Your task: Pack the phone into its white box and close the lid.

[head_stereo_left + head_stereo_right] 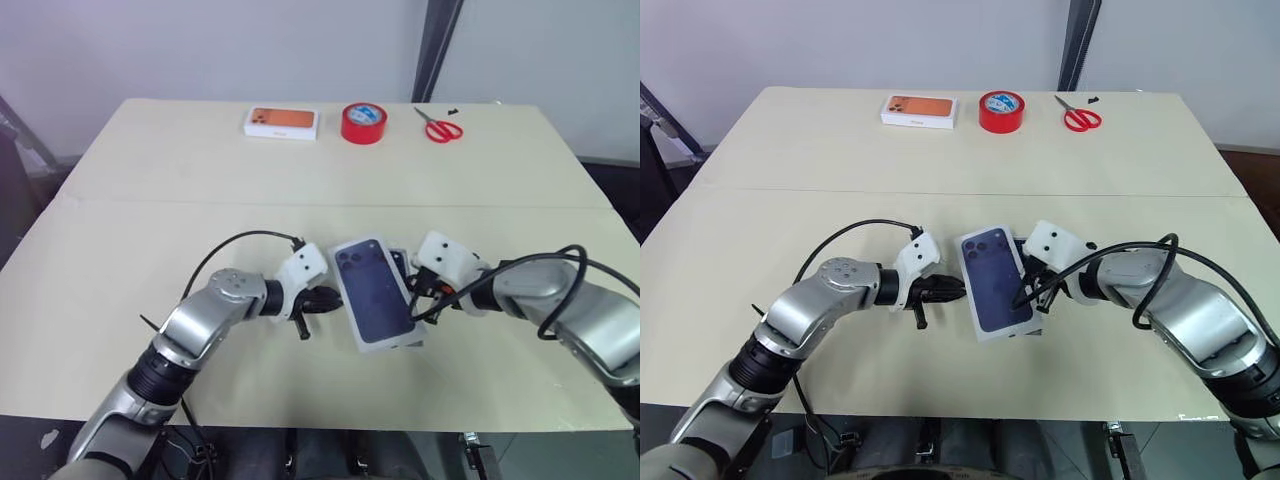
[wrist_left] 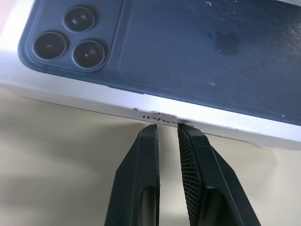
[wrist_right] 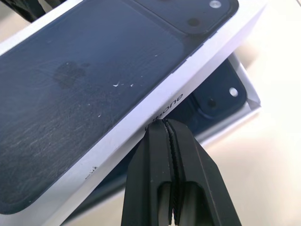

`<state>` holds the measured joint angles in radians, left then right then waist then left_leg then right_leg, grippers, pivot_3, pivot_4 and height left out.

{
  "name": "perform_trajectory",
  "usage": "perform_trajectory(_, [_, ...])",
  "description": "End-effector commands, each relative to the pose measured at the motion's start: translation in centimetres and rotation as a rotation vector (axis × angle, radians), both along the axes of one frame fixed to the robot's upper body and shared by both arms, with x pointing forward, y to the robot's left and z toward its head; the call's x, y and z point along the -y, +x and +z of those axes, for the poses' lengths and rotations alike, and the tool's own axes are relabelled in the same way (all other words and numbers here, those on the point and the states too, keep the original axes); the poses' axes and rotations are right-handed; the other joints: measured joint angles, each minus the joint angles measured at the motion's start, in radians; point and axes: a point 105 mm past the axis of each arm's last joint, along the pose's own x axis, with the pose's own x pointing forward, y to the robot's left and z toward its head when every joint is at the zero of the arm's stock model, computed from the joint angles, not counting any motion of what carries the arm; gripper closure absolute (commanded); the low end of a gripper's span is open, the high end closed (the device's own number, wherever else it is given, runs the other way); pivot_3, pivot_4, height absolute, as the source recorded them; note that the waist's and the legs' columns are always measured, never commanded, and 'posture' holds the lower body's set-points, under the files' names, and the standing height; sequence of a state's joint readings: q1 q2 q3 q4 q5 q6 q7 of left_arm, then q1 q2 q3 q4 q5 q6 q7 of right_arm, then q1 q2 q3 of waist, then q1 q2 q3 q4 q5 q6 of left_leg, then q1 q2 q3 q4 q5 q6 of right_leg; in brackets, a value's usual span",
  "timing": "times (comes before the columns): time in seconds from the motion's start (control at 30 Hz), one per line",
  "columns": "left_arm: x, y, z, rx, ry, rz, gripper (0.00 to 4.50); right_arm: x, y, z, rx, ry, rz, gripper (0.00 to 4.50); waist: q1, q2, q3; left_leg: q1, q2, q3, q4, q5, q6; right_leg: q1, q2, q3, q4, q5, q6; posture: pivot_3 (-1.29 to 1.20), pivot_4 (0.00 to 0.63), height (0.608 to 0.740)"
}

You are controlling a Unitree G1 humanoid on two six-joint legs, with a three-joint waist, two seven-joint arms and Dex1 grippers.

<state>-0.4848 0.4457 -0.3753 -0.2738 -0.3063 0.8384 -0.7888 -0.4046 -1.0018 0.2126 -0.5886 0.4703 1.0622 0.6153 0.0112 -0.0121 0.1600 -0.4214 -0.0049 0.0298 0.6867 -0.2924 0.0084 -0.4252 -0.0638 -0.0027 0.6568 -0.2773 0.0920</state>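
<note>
the lid point(image 1: 375, 293), its printed navy phone facing up, lies askew over the white box point(image 3: 244, 96) near the middle of the table's point(image 1: 150, 180) front half. it is not seated; in the right wrist view one corner of the box juts out from under it, and the phone point(image 3: 221, 87) lies inside with its camera corner showing.

the left gripper point(image 1: 945, 290) has its jaws nearly together with only a thin gap, grasping nothing, tips at the lid's left long side. the right gripper point(image 3: 164, 129) is clenched on nothing, its tips pressed against the lid's right side wall.

the risk, as i judge it, is that pushing from both sides while the lid is twisted jams a lid wall on the box rim, or slides box and lid together across the table instead of squaring them. uneven pressure could also tip the lid up at one end.

along the table's far edge sit a white box with orange picture point(image 1: 282, 122), a red tape roll point(image 1: 363, 122) and red scissors point(image 1: 438, 126), well apart from the work. nothing there stands in the way; only the grippers' own cables hang close by.
</note>
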Motion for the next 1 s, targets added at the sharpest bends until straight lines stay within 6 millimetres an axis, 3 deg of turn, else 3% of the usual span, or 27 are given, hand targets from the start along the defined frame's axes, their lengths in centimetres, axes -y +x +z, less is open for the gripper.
perform_trajectory(0.03, [1.7,-0.3,1.7,0.070,-0.052,-0.055,3.78,-0.6,-0.7,0.8,0.026,0.009,0.045,4.44,0.000,0.000,0.000,0.000,0.000,0.000,0.000,0.000,0.000,0.000,0.000,0.000,0.000,0.000,0.000,0.00,0.150,0.725])
perform_trajectory(0.47, [2.6,0.7,2.0,0.087,-0.059,-0.051,3.78,0.4,-1.2,-0.1,0.002,-0.007,0.004,4.44,0.000,0.000,0.000,0.001,0.000,0.000,0.000,0.000,0.000,0.000,0.000,0.000,0.001,0.000,0.000,0.00,0.150,0.725])
perform_trajectory(1.0, [2.4,0.2,1.4,0.074,-0.037,-0.070,3.78,1.1,-0.6,-0.8,0.001,-0.008,-0.038,4.44,0.000,0.000,0.000,0.000,0.000,0.000,0.001,0.000,0.000,0.000,0.000,0.000,0.001,0.000,0.000,0.00,0.150,0.725])
